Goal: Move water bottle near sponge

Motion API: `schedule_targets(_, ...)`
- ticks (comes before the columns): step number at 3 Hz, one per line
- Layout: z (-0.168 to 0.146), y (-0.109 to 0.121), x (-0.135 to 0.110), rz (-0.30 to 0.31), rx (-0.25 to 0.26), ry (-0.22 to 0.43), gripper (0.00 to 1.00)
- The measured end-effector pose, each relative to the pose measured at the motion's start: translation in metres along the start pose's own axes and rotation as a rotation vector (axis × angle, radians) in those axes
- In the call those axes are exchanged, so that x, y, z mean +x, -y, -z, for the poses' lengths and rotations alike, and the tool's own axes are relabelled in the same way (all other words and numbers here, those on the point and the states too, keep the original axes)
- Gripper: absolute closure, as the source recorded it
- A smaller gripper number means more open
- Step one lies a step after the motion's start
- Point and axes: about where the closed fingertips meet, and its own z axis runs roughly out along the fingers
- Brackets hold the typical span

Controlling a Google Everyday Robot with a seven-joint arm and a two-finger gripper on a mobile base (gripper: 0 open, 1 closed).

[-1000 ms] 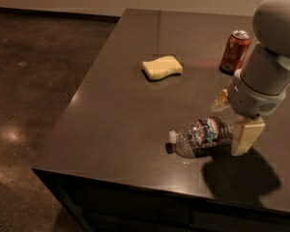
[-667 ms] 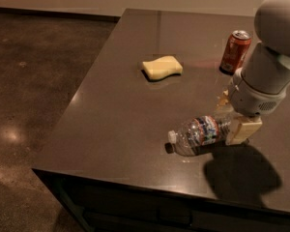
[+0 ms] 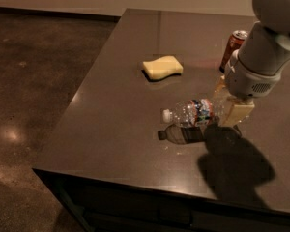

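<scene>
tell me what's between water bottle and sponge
Only bare tabletop, in the camera view. The end effector grips the water bottle, right of the sponge.

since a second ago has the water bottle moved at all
Yes. The gripper, clamped on the water bottle, has raised it off the table; against the unmoved sponge it sits higher in view.

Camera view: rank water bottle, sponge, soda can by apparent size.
1. water bottle: longest, with its base end held in the gripper over the right side of the table.
2. sponge.
3. soda can: unsure, as it is partly hidden behind the arm and farther back. It may match the sponge.
</scene>
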Motion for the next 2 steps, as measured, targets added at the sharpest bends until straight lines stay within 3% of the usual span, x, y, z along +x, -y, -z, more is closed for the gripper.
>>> schedule_targets(2, -0.009, 0.057, -0.015, -0.12, 0.062, 0.005, 1.0)
